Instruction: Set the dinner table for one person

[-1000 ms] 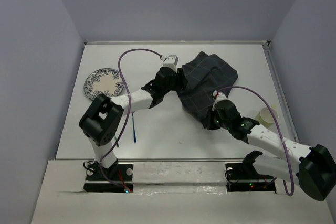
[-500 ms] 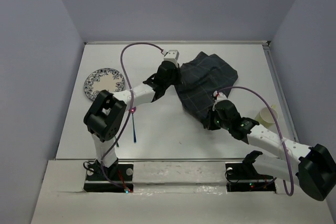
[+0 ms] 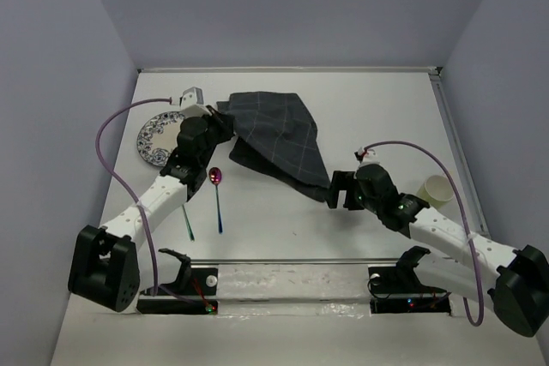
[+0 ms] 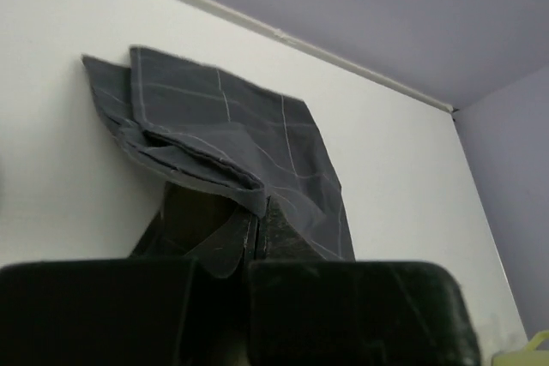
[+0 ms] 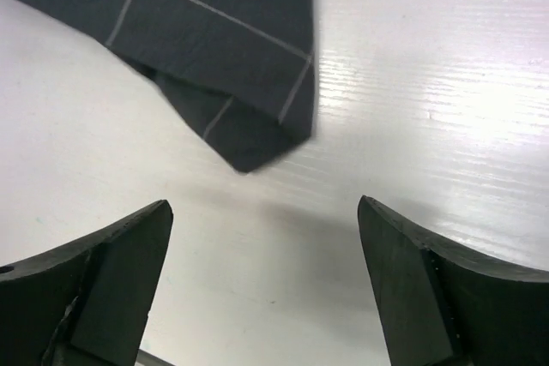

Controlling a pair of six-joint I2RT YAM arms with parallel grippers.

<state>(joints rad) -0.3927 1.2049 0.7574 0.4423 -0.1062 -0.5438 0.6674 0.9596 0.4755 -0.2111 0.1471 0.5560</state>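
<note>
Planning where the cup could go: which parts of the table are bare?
Bare: the far right of the dinner table, between placemat and cup; and the near middle, between spoon and open right gripper. Crowded: the left, around plate, spoon and the left gripper holding the placemat.

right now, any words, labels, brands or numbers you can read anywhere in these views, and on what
No readable text in any view.
The plate carries only a blue floral pattern, no lettering.
The plaid cloth shows only pale grid lines.
The paper cup looks blank from here.
</note>
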